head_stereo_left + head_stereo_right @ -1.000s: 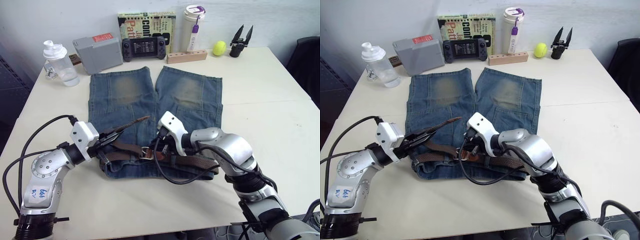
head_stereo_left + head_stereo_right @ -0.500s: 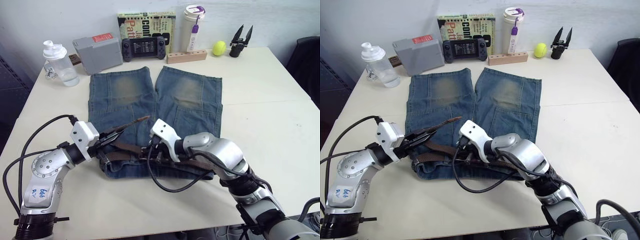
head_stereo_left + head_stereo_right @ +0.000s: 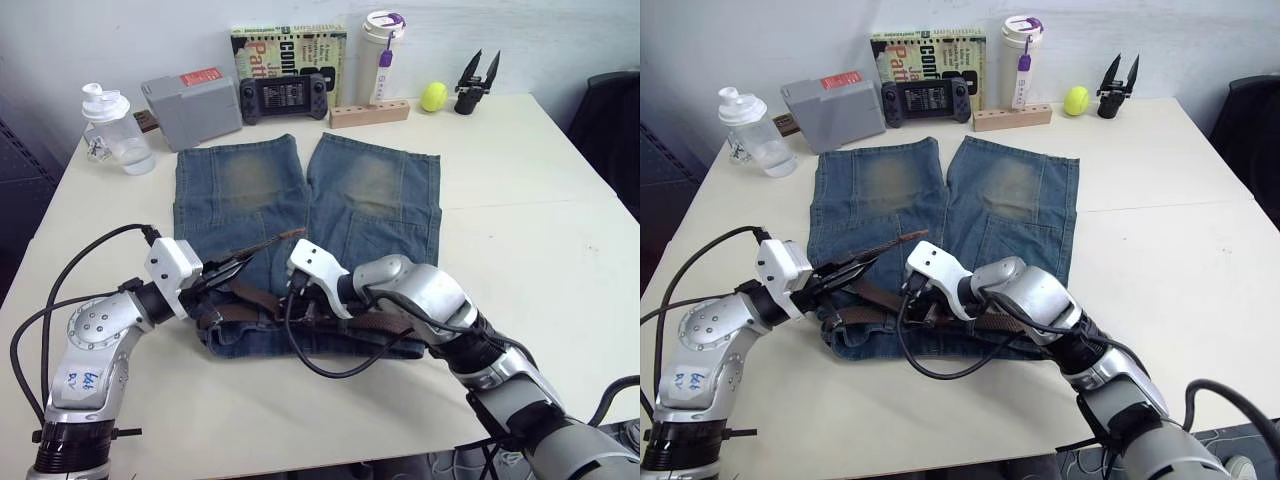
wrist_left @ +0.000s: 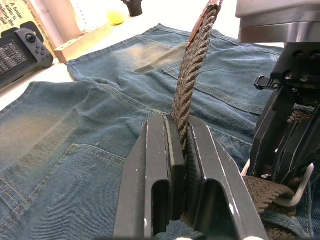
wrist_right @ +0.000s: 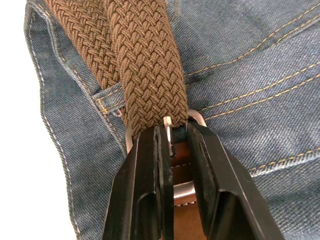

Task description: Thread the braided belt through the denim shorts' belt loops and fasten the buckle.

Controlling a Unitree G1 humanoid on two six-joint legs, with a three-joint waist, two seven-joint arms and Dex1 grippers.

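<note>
Braided belt (image 3: pixel 262 244) lies across the waistband of the denim shorts (image 3: pixel 372 185), its free end rising tilted from the left gripper (image 4: pixel 181 150), whose fingers are clenched on the strap. Just beside it, the right gripper (image 5: pixel 174 150) grasps the buckle (image 5: pixel 181 189), with the prong between its fingers and a belt loop (image 5: pixel 111 98) nearby.

The book (image 3: pixel 289 50) at the table's back reads "CONT" and "Patt", partly hidden.
</note>
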